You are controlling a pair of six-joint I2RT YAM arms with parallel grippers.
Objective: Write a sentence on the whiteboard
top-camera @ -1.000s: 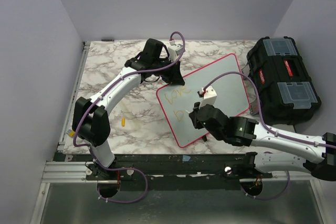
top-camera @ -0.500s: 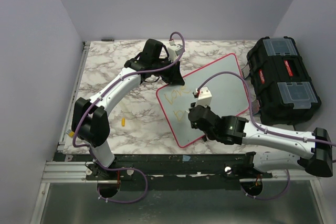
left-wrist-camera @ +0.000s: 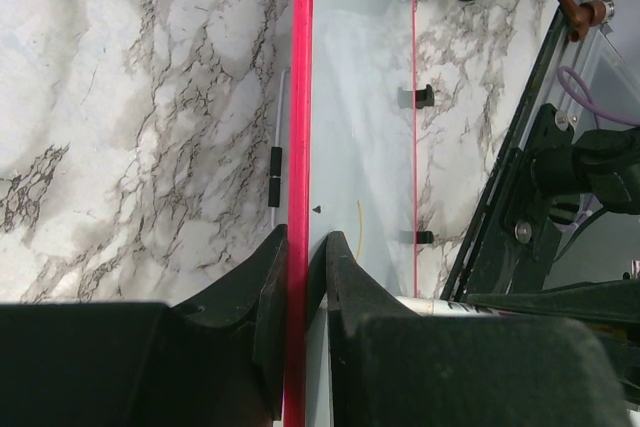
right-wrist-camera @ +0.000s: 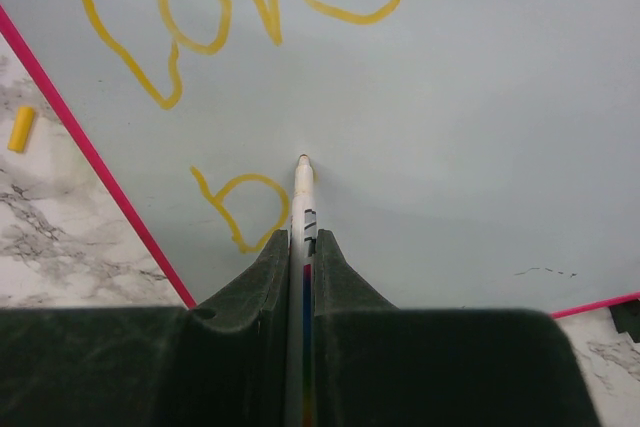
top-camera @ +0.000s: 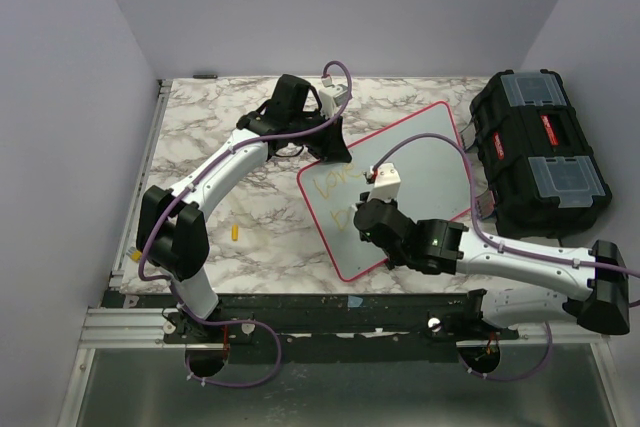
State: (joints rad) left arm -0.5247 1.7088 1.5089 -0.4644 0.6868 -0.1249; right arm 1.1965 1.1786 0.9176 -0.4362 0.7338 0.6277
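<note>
Holding: you see R gripper [right-wrist-camera: 302, 239] pinching the marker [right-wrist-camera: 302, 185], tip on whiteboard [top-camera: 432, 152].
L gripper [left-wrist-camera: 305, 247]: clamped on its pink rim.
Board place: mid-bench, toward right edge.
Text: sentence [right-wrist-camera: 240, 7] reads "Love", "b".

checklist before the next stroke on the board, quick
1. Left hand clamped on the whiteboard rim: ok.
2. Marker gripped straight between the right hand fingers: ok.
3. Marker tip placed just right of the "b": ok.
4. Tip actually touching the surface: cannot tell.
5. Sentence so far, "Love" and "b", readable in yellow: ok.
6. Bare board to the right of the tip for more letters: ok.
</note>
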